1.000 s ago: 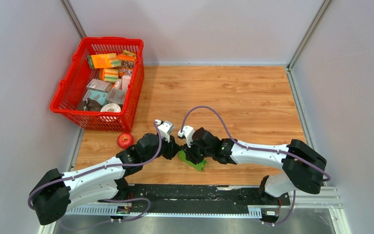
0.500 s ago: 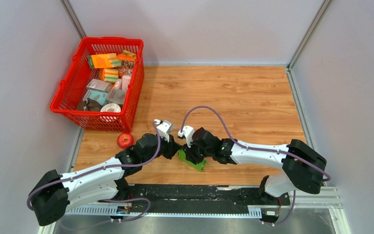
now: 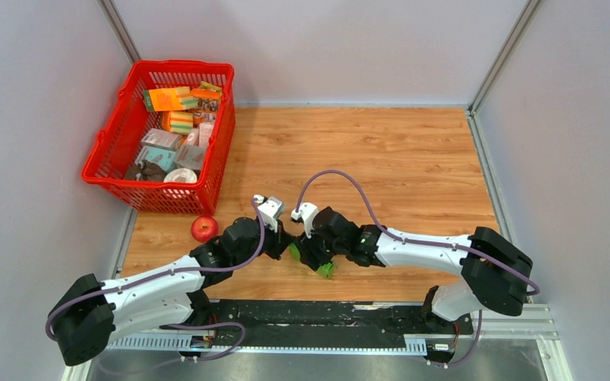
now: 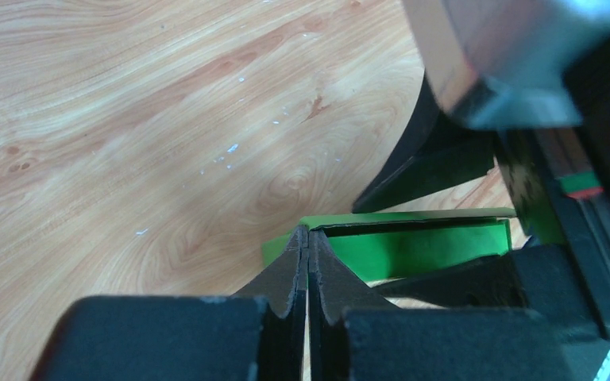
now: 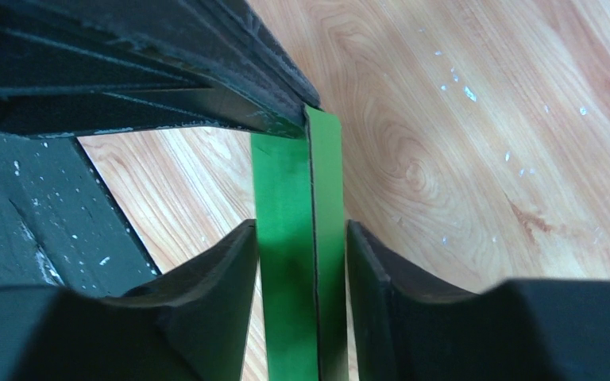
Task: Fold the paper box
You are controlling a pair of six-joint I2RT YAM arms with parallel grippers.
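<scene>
Left gripper (image 4: 308, 238) had its jaws pressed fully together, no gap visible, pinching the thin edge of the paper box (image 4: 417, 248) at its near corner. Right gripper (image 5: 300, 232) had its jaws about half open, one on each side of the green card, both touching or nearly touching its faces, but it was not gripping the box. In the right wrist view the box ran as an upright green strip between those jaws, and its far end met the left gripper's closed tips. In the top view both grippers met mid-tabletop (image 3: 413, 159), near the front edge. The box was mostly hidden under them, with only small green bits showing below and between the two wrists. Could not tell whether the box touched the tabletop or was lifted off it. Apple (image 3: 204, 228) sat just left of the left gripper, apart from it. Red basket (image 3: 167, 196) of small packages stood at the far left corner, well apart from the box.
</scene>
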